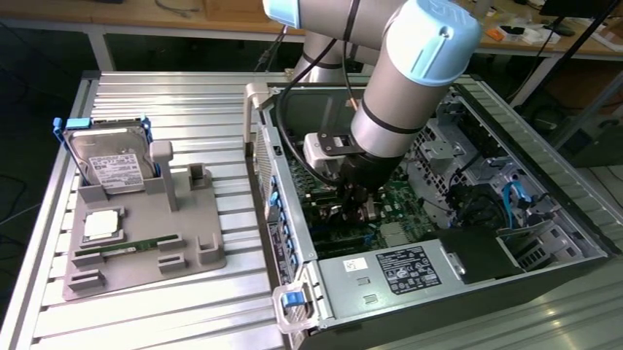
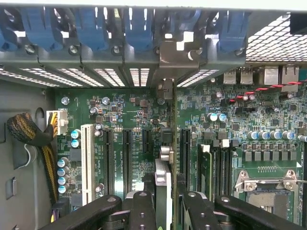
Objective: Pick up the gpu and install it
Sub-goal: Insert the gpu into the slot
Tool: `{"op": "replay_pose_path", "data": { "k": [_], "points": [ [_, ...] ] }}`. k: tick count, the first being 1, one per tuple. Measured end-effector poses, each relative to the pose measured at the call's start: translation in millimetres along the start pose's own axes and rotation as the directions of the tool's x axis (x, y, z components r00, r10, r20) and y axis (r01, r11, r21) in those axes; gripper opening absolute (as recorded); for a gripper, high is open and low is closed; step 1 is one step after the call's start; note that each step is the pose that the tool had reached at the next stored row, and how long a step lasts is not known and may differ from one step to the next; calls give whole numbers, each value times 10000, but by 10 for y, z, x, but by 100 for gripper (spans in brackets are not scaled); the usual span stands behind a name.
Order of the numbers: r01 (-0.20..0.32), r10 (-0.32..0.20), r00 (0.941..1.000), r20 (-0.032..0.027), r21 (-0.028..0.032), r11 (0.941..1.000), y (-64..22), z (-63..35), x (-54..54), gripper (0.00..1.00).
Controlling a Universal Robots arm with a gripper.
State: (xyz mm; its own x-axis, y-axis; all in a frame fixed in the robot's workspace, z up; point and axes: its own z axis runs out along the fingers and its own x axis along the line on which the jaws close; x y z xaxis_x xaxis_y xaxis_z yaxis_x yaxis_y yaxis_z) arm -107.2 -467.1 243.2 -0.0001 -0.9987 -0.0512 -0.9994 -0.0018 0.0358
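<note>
One gpu [image 2: 163,179] in end effector [image 2: 165,199] over motherboard [image 2: 120,120]; white label [image 1: 409,268] illegible

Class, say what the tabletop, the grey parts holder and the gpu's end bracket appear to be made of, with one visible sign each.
Tabletop: likely aluminium, silvery, ribbed slats with a sheen. Grey parts holder: probably matte plastic, uniform grey. On the gpu, the bracket: seemingly bare sheet metal, silver, bent tab.

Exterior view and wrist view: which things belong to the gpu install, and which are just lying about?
In the job: gpu, gripped edge-on by the gripper over the motherboard; open computer case.
Lying about: hard drive in blue frame, green RAM stick, silver chip, all on the grey holder.
</note>
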Motion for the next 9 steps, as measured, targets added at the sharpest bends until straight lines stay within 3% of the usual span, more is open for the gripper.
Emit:
{"op": "replay_pose_path", "data": {
  "k": [9],
  "points": [
    [-1, 1, 10000, 20, 5, 10000, 0, 7, -2, 27]
  ]
}}
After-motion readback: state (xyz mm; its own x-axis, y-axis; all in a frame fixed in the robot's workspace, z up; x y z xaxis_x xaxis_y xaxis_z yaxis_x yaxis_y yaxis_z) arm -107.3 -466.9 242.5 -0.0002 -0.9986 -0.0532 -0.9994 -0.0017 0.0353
